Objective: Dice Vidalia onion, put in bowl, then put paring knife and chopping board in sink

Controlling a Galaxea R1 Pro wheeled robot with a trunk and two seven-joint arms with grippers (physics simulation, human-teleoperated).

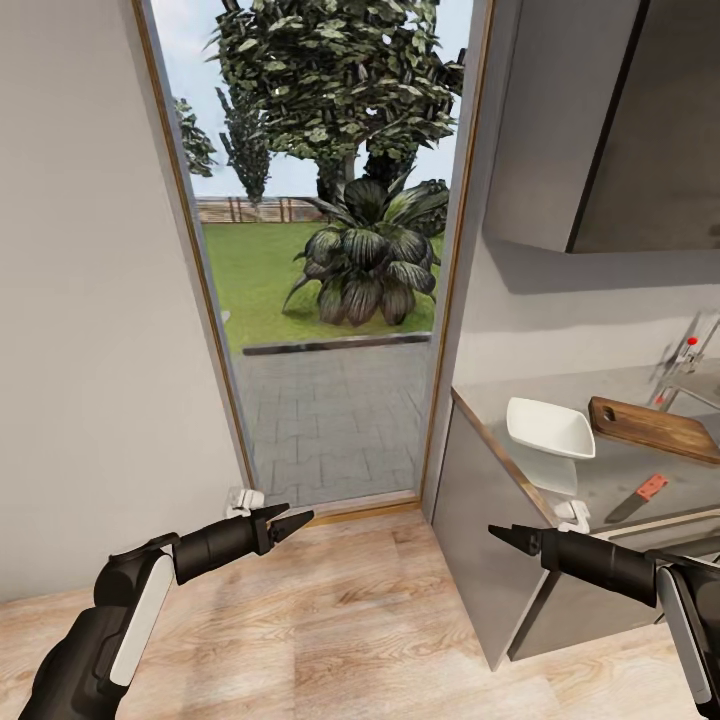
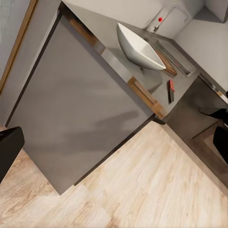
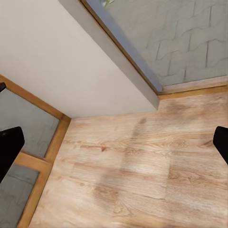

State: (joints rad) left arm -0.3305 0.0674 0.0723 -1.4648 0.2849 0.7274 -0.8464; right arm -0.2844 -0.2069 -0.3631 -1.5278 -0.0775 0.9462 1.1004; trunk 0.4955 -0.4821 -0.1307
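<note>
- The robot is facing a glazed doorway (image 1: 330, 260) at the centre of the head view, with the kitchen work sitting off at the right edge of the frame; judging from this, the task is barely starting.
- The countertop (image 1: 610, 480) is carrying the bowl (image 1: 550, 428), the chopping board (image 1: 655, 425) just beside it to the right, and the paring knife (image 1: 640, 497) lying below them near the front edge, apart from both.
- The board is lying bare and the bowl is showing no pale bits, so dicing and tidying away are looking undone.
- The sink's faucet (image 1: 685, 365) is peeking in at the right edge; the basin's inside is hidden, so the onion's whereabouts cannot be told.
- The left gripper (image 1: 290, 522) is hovering over the wooden floor (image 1: 330, 620) at lower left, its fingers spread wide open and holding nothing.
- The right gripper (image 1: 512, 538) is hanging at lower right before the grey cabinet end (image 1: 480, 540), likewise spread wide open and empty.
- That cabinet end is standing between the robot and the counter, likely calling for a turn and approach.
</note>
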